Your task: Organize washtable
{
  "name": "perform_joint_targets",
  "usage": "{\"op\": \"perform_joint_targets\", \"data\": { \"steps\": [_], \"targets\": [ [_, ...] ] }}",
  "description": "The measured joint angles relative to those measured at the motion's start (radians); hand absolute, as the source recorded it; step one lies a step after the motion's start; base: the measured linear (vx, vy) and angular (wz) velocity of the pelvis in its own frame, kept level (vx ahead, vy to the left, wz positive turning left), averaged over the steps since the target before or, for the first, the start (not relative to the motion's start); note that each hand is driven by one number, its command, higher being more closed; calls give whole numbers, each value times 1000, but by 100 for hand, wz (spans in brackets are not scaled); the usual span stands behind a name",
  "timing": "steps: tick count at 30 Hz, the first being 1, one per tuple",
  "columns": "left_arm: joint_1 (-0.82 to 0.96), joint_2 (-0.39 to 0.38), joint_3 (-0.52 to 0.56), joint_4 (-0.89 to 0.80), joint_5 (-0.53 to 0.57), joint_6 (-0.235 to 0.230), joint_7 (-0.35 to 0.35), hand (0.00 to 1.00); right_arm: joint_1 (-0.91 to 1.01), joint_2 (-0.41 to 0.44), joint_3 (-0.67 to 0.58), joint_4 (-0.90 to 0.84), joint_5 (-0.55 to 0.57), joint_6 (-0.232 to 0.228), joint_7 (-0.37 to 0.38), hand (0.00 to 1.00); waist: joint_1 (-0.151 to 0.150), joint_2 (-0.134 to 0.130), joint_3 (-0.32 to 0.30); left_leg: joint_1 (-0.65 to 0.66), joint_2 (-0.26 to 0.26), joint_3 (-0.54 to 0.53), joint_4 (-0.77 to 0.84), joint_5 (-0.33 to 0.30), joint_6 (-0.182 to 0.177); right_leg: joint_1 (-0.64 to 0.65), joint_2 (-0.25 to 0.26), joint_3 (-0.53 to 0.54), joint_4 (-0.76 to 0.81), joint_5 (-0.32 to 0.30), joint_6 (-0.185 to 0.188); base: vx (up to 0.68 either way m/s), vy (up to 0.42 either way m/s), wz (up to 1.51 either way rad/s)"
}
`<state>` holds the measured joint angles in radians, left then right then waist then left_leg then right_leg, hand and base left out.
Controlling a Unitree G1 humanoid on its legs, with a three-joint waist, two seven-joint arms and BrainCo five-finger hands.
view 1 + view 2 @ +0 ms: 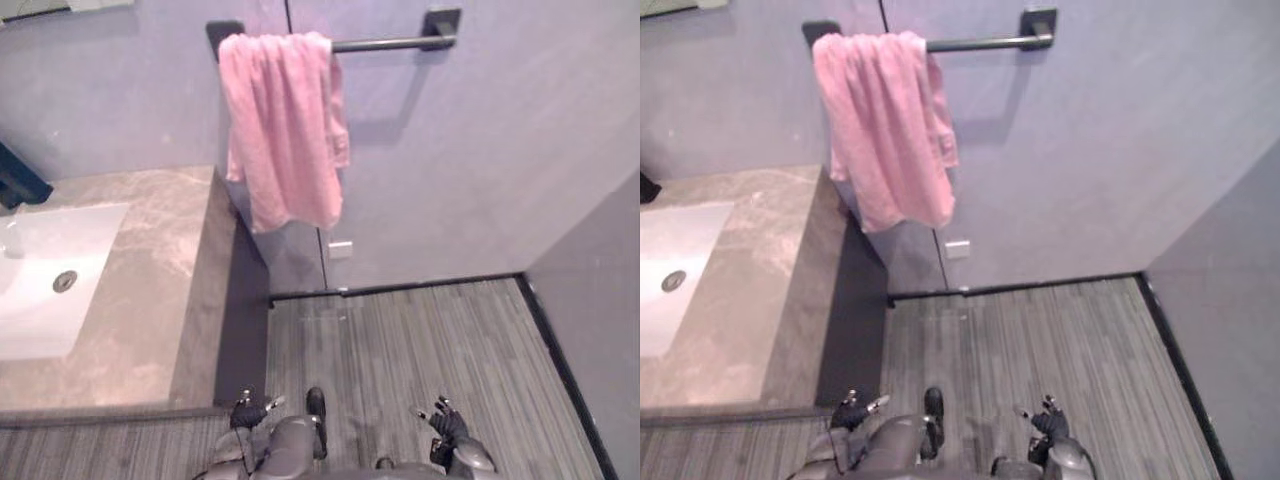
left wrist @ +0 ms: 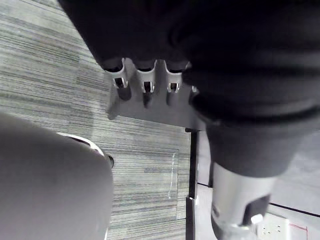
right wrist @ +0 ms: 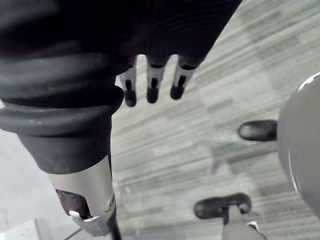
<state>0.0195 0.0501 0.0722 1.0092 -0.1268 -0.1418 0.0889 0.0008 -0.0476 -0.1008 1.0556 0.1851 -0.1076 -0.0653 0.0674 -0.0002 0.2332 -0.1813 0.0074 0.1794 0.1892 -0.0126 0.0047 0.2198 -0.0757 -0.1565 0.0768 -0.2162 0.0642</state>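
The pink towel (image 1: 285,130) hangs on the bar (image 1: 390,43) on the wall (image 1: 480,150), up high. It is bunched at the bar's left end, and its bottom edge is not even. I think it is soft, light and floppy. It will not break, but it could slip off the bar if one side gets pulled more than the other (towels do that). A good place to hold it would be a thick fold near the top, close to the bar. The two bottom corners would work too, for spreading it flat.

Below the towel and to the left is the counter (image 1: 160,270). Its stone top looks bare. The white sink (image 1: 40,300) sits in it, with a round drain (image 1: 64,281). A small white socket (image 1: 340,249) is on the wall just under the towel. The grey striped floor (image 1: 420,330) is beside the counter.

Both hands are down low over the floor, well apart from the towel and the counter. The left hand (image 1: 248,412) has its fingers (image 2: 145,85) straight, side by side, and they hold nothing. The right hand (image 1: 445,422) is the same: fingers (image 3: 152,85) straight and loose, nothing in them.

The counter looks tidy, so I think little is left to do, maybe only straightening the towel.
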Motion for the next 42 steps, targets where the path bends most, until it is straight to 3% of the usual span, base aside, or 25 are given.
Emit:
{"op": "perform_joint_targets", "data": {
  "steps": [1,2,4,6,9,11,13,14,16,19,21,22,24,27,28,29,34,42],
  "targets": [
    [1,2,-2,3,-9,1,0,0,5,0,2,2,-3,0,1,0,-3,-8,-3,26,-20,0,-4,-20,34,-46,-25,14,132,-25,38,561,205,0],
    [2,5,-3,4,-14,1,1,0,8,-1,0,-4,-8,-1,3,0,-2,-10,-2,58,-30,-4,-2,-33,61,-134,-39,46,354,-32,52,461,163,4],
    [-2,40,-54,4,-9,5,-15,0,8,5,1,-8,-11,-2,3,0,-22,-42,5,140,-60,-32,-19,-69,76,-243,-77,55,669,-41,82,408,129,38],
    [1,44,-68,4,-4,1,-12,0,13,9,2,-11,-12,-3,4,0,-29,-48,8,234,-64,-57,-52,-92,76,-286,-85,19,744,-67,63,522,83,56],
    [-1,33,-63,3,-7,2,6,0,12,9,1,-15,-13,-5,5,0,-36,-50,8,332,-48,-98,-96,-104,57,-348,-64,-36,574,-87,24,450,-16,62],
    [2,31,-61,3,-6,2,9,0,7,5,1,-22,-11,-6,5,0,-53,-44,12,370,-24,-112,-102,-126,32,-393,-27,-27,390,-43,-12,436,-113,44],
    [3,33,-61,3,3,2,15,0,13,7,1,-21,-9,-6,4,0,-51,-52,8,396,-12,-127,-102,-158,1,-409,-3,-28,210,91,-28,406,-167,40],
    [6,44,-60,4,9,2,22,0,32,16,1,-21,-7,-7,5,0,-51,-83,3,418,-29,-150,-96,-199,-21,-419,-16,-16,152,299,-80,392,-209,30],
    [1,5,-33,12,26,3,21,0,26,0,-7,-26,-8,-11,3,0,-51,-38,0,423,16,-152,-68,-219,-33,-414,9,-38,201,243,-93,352,-216,19],
    [-11,-31,-21,12,54,2,19,0,32,-3,-29,-32,1,-23,3,0,-65,-1,-1,407,52,-152,-1,-231,-52,-389,32,-78,198,188,-102,269,-200,29],
    [-20,-48,-9,8,58,3,17,0,43,-1,-28,-45,0,-23,2,0,-60,-2,1,342,77,-146,203,-245,-84,-326,46,-92,179,151,-103,228,-194,35],
    [-19,-53,13,-18,58,1,17,0,56,-1,-23,-52,0,-23,3,0,-48,-5,4,269,106,-126,399,-236,-125,-280,58,-89,167,131,-115,165,-139,1],
    [-9,-62,18,-45,58,0,20,0,64,-2,-21,-53,1,-21,2,0,-36,-5,4,206,158,-64,515,-253,-104,-222,76,-89,140,121,-110,130,-95,-12],
    [-9,-63,5,-48,57,0,22,0,68,-6,-21,-51,1,-20,0,0,-39,1,-1,160,139,-48,296,-260,-87,-191,73,-58,111,119,-97,156,-5,-32],
    [-8,-62,-2,-43,57,0,24,0,70,-11,-22,-50,3,-21,0,0,-38,11,-6,161,124,-80,140,-223,-94,-190,76,-41,112,118,-91,140,80,-42],
    [-9,-61,-3,-39,56,1,25,0,71,-13,-22,-49,3,-20,0,0,-38,17,-9,164,118,-89,111,-143,-81,-190,79,-30,114,119,-90,191,117,-47],
    [0,-43,-21,-17,56,3,49,0,83,12,-31,-50,1,-20,-15,0,-51,-18,-40,248,59,-75,-51,-89,-48,-160,35,-21,66,122,-61,168,106,-1],
    [13,-28,-66,-18,52,0,69,0,77,8,-36,-21,-1,-22,-28,0,-48,-12,-49,297,24,-116,-122,-56,-44,-95,24,-60,8,121,-50,69,20,18]
  ]
}}
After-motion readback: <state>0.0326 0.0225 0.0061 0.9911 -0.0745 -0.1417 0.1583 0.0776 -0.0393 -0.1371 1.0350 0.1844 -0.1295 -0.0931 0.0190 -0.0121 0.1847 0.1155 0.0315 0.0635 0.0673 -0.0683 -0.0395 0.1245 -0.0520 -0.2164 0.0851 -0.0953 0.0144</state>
